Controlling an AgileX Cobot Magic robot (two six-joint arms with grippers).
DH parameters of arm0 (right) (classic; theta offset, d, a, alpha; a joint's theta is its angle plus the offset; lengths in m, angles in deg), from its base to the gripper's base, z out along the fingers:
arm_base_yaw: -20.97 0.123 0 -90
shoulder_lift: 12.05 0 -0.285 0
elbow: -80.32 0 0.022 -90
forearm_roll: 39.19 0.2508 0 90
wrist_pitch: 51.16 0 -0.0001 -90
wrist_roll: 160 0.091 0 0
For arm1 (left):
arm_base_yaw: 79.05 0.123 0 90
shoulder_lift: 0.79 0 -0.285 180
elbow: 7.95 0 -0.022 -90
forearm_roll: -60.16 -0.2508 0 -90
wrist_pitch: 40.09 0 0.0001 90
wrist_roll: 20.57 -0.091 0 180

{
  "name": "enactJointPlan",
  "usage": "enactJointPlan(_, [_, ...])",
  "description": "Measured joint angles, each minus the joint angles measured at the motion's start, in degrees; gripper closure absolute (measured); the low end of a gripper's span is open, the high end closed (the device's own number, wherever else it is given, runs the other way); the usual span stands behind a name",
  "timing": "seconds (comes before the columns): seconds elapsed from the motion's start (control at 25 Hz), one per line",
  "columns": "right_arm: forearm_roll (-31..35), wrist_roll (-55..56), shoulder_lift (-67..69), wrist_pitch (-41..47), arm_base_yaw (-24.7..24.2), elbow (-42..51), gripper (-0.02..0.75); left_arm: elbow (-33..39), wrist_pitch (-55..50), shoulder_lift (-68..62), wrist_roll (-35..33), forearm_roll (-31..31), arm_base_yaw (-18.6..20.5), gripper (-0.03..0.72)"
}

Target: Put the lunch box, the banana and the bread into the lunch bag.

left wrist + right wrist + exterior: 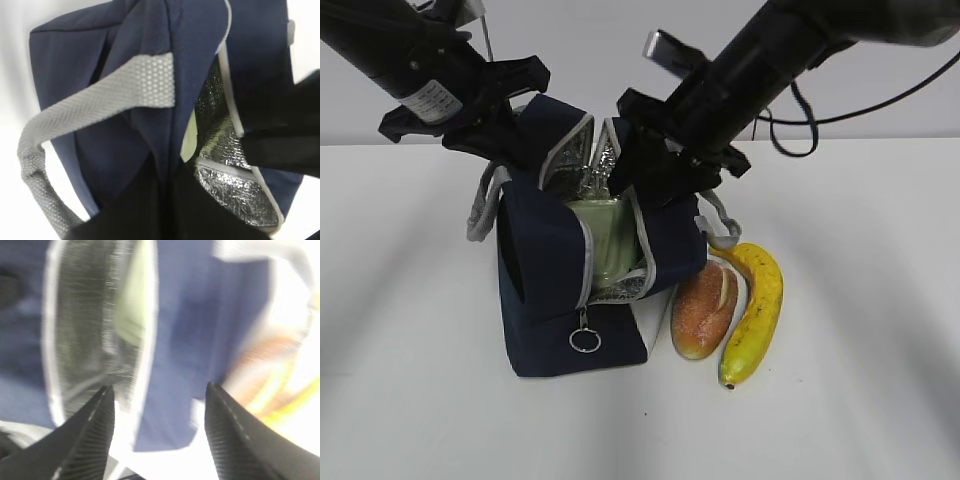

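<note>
Keeping the boxy navy-blue fabric lunch bag (575,275) spread, sage-lidded glass lunch box (605,240) already inside, the right claw (157,407), parted and empty, should lift clear toward the golden-brown bread roll (705,310) beside the curved yellow banana (755,310); left claw's state cannot be told.

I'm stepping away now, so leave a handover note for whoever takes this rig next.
Left pincer: at the boxy navy-blue fabric lunch bag's left flap; grip unclear.
Right pincer: open, over the bag's right side, holding nothing.
Done: glass lunch box with pale sage-green lid stands inside the open bag.
Left: golden-brown oval bread roll and curved yellow banana lie on the white table, right of the bag.
</note>
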Motion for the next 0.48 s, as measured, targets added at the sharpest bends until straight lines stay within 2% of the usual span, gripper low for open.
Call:
enactJointPlan(0.24, [-11.5, 6.5, -10.5, 1.0, 0.0, 2.0, 0.315, 0.0, -0.2, 0.0, 0.0, -0.1, 0.0, 0.691])
enactJointPlan(0.48, [-23.7, 13.7, -19.9, -5.1, 0.0, 14.0, 0.315, 0.0, -0.4, 0.0, 0.0, -0.2, 0.0, 0.691])
